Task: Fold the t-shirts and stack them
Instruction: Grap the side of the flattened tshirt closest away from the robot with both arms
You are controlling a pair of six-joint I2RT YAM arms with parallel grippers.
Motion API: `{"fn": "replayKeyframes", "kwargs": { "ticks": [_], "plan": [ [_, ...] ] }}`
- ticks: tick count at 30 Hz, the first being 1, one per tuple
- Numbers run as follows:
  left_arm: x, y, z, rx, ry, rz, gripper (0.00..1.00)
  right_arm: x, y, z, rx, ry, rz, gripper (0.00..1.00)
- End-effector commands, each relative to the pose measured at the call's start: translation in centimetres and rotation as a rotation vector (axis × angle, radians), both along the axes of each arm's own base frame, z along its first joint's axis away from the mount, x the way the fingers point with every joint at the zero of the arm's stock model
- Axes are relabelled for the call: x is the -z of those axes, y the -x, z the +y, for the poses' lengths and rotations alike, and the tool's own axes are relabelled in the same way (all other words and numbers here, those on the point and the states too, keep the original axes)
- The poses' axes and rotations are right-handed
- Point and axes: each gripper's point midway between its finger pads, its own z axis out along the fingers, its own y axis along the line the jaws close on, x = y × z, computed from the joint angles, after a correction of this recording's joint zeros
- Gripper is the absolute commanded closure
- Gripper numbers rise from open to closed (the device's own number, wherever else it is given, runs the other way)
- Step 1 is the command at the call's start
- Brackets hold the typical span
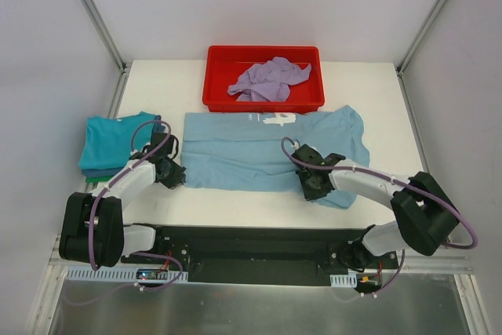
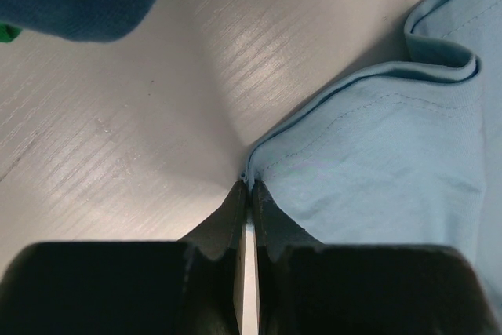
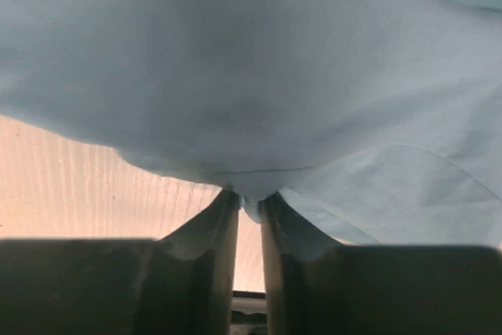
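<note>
A light blue t-shirt [image 1: 259, 151] with white lettering lies spread across the middle of the table, partly folded. My left gripper [image 1: 174, 174] is shut on its near left corner; the left wrist view shows the hem corner [image 2: 249, 172] pinched between the fingertips. My right gripper [image 1: 311, 187] is closing on the near edge towards the right; the right wrist view shows the light blue cloth [image 3: 251, 100] draping over the jaws, a fold [image 3: 252, 205] between them. A folded teal t-shirt [image 1: 114, 140] tops a stack at the left. A lavender t-shirt [image 1: 268, 80] lies crumpled in the tray.
A red plastic tray [image 1: 216, 76] stands at the back centre of the table. A dark green edge [image 1: 92, 180] shows under the teal stack. Metal frame posts rise at the back corners. The black arm base rail [image 1: 251, 253] runs along the near edge.
</note>
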Motion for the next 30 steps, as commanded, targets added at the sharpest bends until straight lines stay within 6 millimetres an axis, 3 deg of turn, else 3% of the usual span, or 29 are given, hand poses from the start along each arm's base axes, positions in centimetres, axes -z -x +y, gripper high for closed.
{"fn": "replayKeyframes", "kwargs": {
  "ticks": [1, 6, 12, 20, 25, 30],
  "plan": [
    [0.0, 0.8, 0.6, 0.014, -0.021, 0.038, 1.00, 0.8, 3.1, -3.5, 0.032, 0.165, 0.102, 0.87],
    [-0.4, 0.7, 1.0, 0.004, -0.038, 0.027, 1.00, -0.6, 5.5, -5.0, 0.053, 0.178, 0.149, 0.91],
    [-1.2, 1.1, 1.3, 0.000, -0.050, 0.021, 1.00, -3.4, 8.3, -3.5, 0.005, 0.014, 0.227, 0.95],
    [-2.8, 2.4, 2.3, -0.018, -0.094, -0.005, 1.00, -6.9, 12.6, -4.3, -0.029, -0.058, 0.352, 0.93],
    [-3.7, 2.5, 2.6, -0.016, -0.108, -0.020, 1.00, -8.4, 13.3, -6.3, 0.023, 0.032, 0.360, 0.93],
    [-4.8, 3.0, 2.8, -0.015, -0.114, -0.007, 1.00, -9.6, 12.4, -8.5, 0.053, 0.097, 0.268, 0.94]
  ]
}}
